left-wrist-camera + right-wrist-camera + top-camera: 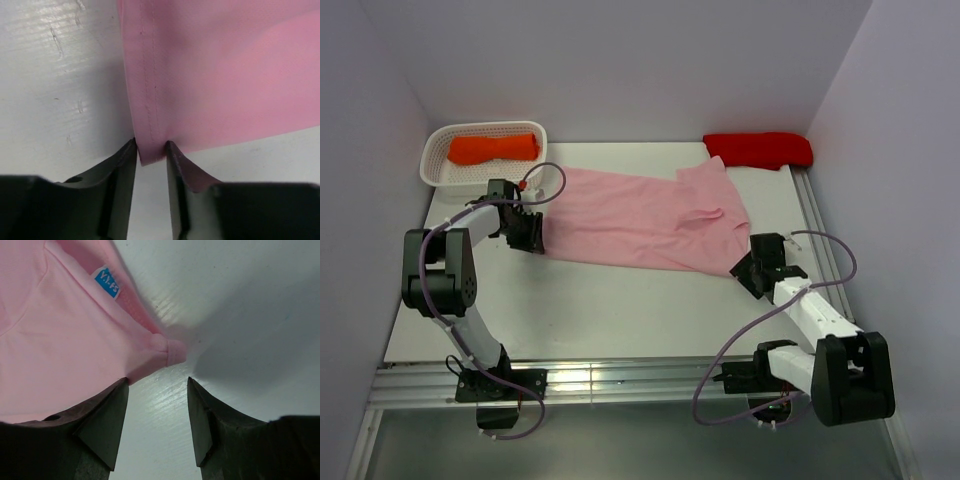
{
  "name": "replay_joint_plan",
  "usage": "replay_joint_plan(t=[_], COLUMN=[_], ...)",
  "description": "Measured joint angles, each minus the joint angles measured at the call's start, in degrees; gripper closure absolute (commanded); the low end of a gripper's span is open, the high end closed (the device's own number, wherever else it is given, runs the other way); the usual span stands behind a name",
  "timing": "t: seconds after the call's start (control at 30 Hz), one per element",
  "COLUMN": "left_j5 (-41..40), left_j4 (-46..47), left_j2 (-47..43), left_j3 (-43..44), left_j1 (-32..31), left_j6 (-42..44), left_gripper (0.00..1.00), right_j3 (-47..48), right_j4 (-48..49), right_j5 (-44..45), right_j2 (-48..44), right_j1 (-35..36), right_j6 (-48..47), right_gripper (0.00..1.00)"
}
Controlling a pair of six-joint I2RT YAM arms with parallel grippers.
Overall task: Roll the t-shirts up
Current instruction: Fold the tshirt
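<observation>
My left arm is folded, its elbow raised over the near-left part of the table (620, 315), and the forearm reaches toward the far side. The left gripper (528, 232) is down at the left end of the light pink t-shirt (640, 220). In the left wrist view the left gripper (151, 145) has its jaws a little apart. The stitched hem corner of the pink cloth (225, 75) lies flat between the tips and is not squeezed.

My right arm stretches from its base at the near right toward the middle of the table. The right gripper (745, 268) is low at the shirt's near-right corner. On the right wrist camera the right gripper (157, 380) has its jaws spread wide and grips nothing. One finger (107, 415) touches the cloth edge, and a small rolled fold of the pink t-shirt (60, 340) sits just ahead of the gap.

The pink shirt is spread mostly flat across the middle of the table, running from left to right. Its right end is rumpled, with one sleeve folded over. A small blue label (107, 282) shows near the neck.

An orange t-shirt (492, 148) lies bundled in a white basket (430, 165) at the far left. A bright red t-shirt (758, 148) lies bundled at the far right corner, well apart from both grippers
</observation>
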Motion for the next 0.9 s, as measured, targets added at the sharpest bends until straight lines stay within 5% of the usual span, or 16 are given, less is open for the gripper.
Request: replay_joint_plan(t=[0.27,0.67,0.77,0.9], left_j5=[-0.74,-0.92,-0.94,-1.03], left_j4=[0.98,0.90,1.05,1.86], left_j2=[0.61,0.59,0.44,-0.11], left_j3=[0.00,0.00,-0.17,-1.01], left_j1=[0.07,0.07,0.07,0.04], left_j6=[-0.07,0.24,0.48,1.07], left_gripper=[1.00,1.00,1.00,1.00], right_j3=[2.29,11.67,12.04,11.34], right_j4=[0.22,-4.68,-6.25,-7.63], right_j5=[2.08,8.76,9.22,8.61], right_j2=[4.96,6.27,6.45,5.66], right_j1=[-0.48,-0.70,-0.70,-0.70], right_j6=[-1.68,-6.34,-7.45,-7.91], right_gripper=[0.60,0.76,0.75,0.49])
